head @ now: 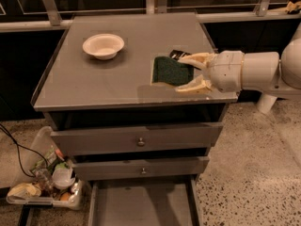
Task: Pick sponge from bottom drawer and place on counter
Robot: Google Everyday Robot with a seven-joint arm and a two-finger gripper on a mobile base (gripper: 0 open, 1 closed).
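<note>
The dark green sponge (168, 70) is held a little above the counter (94, 86) surface, over its right half. My gripper (182, 73) reaches in from the right, with one pale finger on the sponge's far edge and one on its near edge, closed on it. The bottom drawer (141, 206) is pulled out below, and its grey floor shows nothing in it.
A white bowl (103, 45) stands at the counter's back left. A black ridged object (178, 54) lies just behind the gripper's upper finger. Two upper drawers (138, 138) are shut. A tray of clutter (42, 189) and a cable lie on the floor to the left.
</note>
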